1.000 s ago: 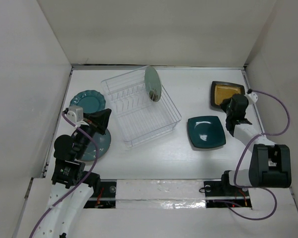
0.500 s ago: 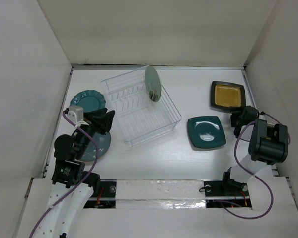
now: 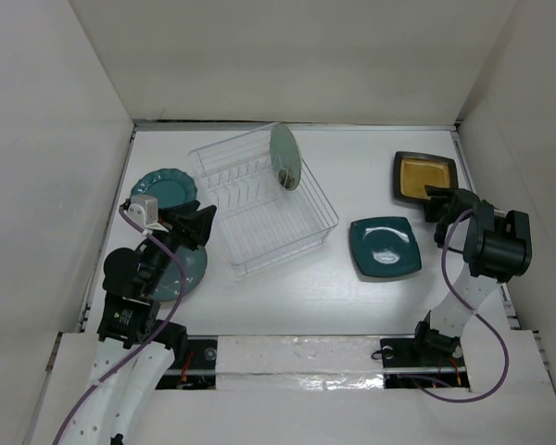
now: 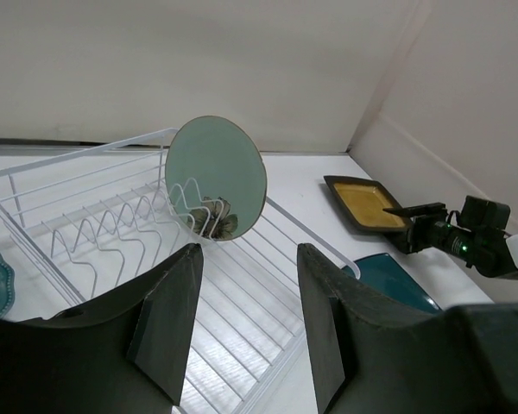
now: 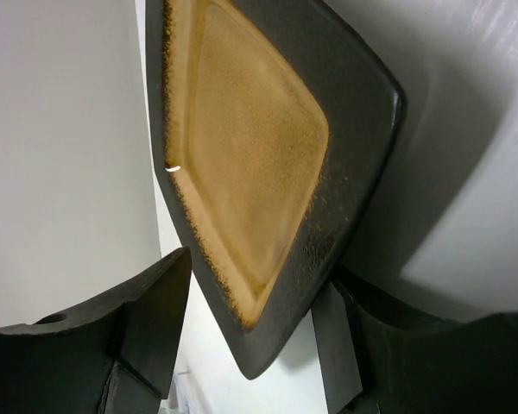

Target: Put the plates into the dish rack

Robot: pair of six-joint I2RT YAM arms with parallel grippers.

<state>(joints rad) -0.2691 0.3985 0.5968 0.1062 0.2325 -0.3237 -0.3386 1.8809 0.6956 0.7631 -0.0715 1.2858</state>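
The clear dish rack (image 3: 264, 206) sits at the back left with a pale green plate (image 3: 284, 156) upright in its far slots (image 4: 216, 177). A scalloped teal plate (image 3: 164, 187) and a round teal-blue plate (image 3: 187, 271) lie left of the rack. My left gripper (image 3: 197, 227) hangs open and empty above the round plate, facing the rack (image 4: 246, 319). A squarish dark teal plate (image 3: 385, 247) lies flat at centre right. Behind it is the square mustard-yellow plate (image 3: 425, 178). My right gripper (image 3: 438, 197) is open, its jaws on either side of that plate's near corner (image 5: 242, 172).
White walls enclose the table on the left, back and right. The mustard plate lies close to the right wall (image 3: 500, 120). The right arm's body (image 3: 500, 246) and its purple cable stand near the table's right edge.
Both grippers have opened. The right arm drew back towards the right wall, then came forward to the mustard plate's near corner. The left arm has barely moved.
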